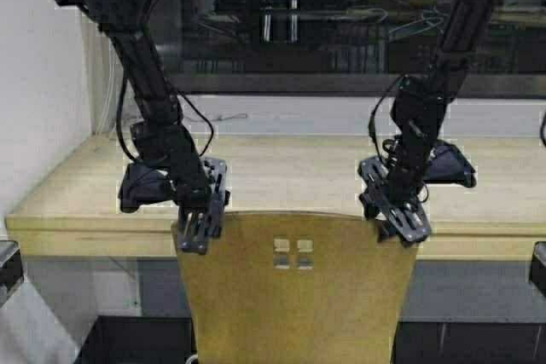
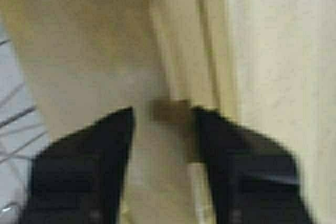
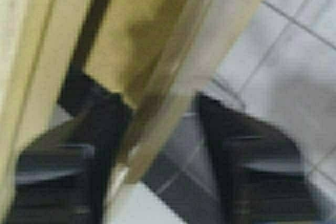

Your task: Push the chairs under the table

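Right now the table [image 1: 290, 168], a long pale-wood surface with a thick rounded front edge, is running across the room under a dark window. One chair [image 1: 299, 296] is sitting centred in front of it, yellow-tan plywood back with four small square cutouts, top edge just above the table's front edge. Can't tell how far under the seat is sitting.

Both arms are reaching down to the top corners of the chair back. Left end effector [image 1: 203, 219] is sitting on the left top corner, fingers [image 2: 84, 171] spread partway, with the back's edge running between them in the left wrist view; not clamped on it as far as I can see. Right end effector [image 1: 399, 217] is on the right top corner, also partway open, fingers [image 3: 257, 171] straddling the thin plywood edge, grey tiled floor [image 3: 294, 51] showing behind.
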`<state>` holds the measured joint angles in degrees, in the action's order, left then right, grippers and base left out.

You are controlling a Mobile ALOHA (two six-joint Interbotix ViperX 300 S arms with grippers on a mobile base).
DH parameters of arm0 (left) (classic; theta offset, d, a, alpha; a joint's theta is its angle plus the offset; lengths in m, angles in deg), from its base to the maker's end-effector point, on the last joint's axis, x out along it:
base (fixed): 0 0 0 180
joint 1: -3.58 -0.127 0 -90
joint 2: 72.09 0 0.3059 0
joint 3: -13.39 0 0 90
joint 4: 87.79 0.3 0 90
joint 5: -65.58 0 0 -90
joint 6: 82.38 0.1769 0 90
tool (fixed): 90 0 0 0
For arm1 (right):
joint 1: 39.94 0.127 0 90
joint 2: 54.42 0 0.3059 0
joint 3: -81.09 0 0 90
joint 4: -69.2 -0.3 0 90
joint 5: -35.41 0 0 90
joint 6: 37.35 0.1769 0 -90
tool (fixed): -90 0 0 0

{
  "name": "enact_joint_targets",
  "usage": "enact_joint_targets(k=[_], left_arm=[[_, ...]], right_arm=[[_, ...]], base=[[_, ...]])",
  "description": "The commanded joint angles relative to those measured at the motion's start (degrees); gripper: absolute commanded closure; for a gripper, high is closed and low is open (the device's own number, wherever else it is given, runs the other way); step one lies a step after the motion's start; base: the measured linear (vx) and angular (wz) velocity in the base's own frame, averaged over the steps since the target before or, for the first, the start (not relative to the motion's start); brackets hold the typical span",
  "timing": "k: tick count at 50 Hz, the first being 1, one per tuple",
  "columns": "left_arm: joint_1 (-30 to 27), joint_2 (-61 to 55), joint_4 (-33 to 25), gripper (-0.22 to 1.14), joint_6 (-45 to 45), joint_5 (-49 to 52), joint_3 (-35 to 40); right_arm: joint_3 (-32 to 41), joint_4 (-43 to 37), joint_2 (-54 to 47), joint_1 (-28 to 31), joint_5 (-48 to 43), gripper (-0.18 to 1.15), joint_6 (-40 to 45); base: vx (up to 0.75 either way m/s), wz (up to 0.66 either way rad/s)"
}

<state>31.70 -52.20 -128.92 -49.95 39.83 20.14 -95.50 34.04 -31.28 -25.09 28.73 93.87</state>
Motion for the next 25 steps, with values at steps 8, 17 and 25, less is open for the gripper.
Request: enact_joint_targets(k=[8,17,25], left_arm=[[0.44,6.59,1.32,0.08,0.35,0.7,-4.75],[0.62,11.16,1.67,0.08,0.35,0.79,-9.14],[0.35,17.14,1.93,0.08,0.44,-0.35,-12.39]], right_arm=[[-5.45,0.26,4.66,0.79,2.37,0.1,-0.79],[-9.84,0.26,9.49,0.79,2.2,0.1,-0.7],[-14.15,0.44,16.44,0.79,-0.53,0.11,-1.05]], base=[[0.01,0.0],[0.0,0.01],[0.0,0.0]])
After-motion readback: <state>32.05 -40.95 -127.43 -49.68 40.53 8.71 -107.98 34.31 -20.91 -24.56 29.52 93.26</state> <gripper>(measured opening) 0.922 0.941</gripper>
